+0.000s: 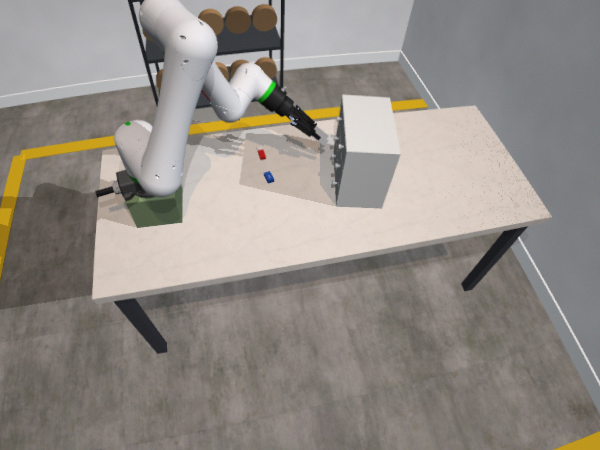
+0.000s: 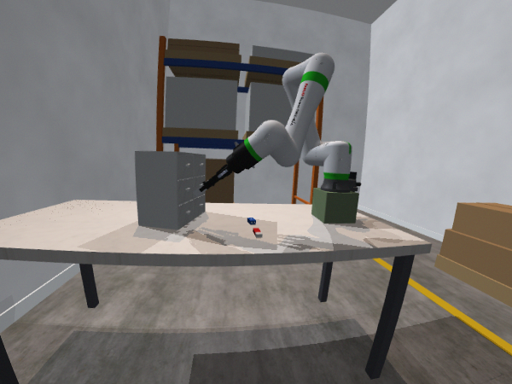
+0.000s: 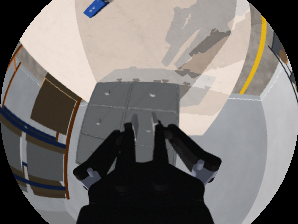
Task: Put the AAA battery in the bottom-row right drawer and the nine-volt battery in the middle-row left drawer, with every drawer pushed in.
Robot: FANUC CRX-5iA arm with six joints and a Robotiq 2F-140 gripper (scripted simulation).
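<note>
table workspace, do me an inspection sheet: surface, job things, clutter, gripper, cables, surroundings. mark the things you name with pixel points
surface: pale table (image 1: 250, 250) (image 2: 64, 213) (image 3: 55, 30), shadows across it; no spill seen
job's things: chest (image 1: 370, 125) (image 2: 158, 188) (image 3: 117, 93) upright, drawers look pushed in; blue item (image 1: 269, 177) (image 2: 252, 221) (image 3: 95, 9) and red item (image 1: 262, 154) (image 2: 257, 232) lie apart before it, too small to say which battery is which
clutter: nothing seen
gripper: gripper (image 1: 318, 137) (image 2: 201, 189) (image 3: 144, 119) slightly open at the drawer fronts, holding nothing
cables: nothing seen
surroundings: orange-post rack (image 2: 160, 94) (image 3: 72, 145), black shelf unit (image 1: 282, 60), stacked boxes (image 2: 486, 247), yellow floor line (image 1: 65, 145) (image 2: 448, 303) (image 3: 257, 60)
</note>
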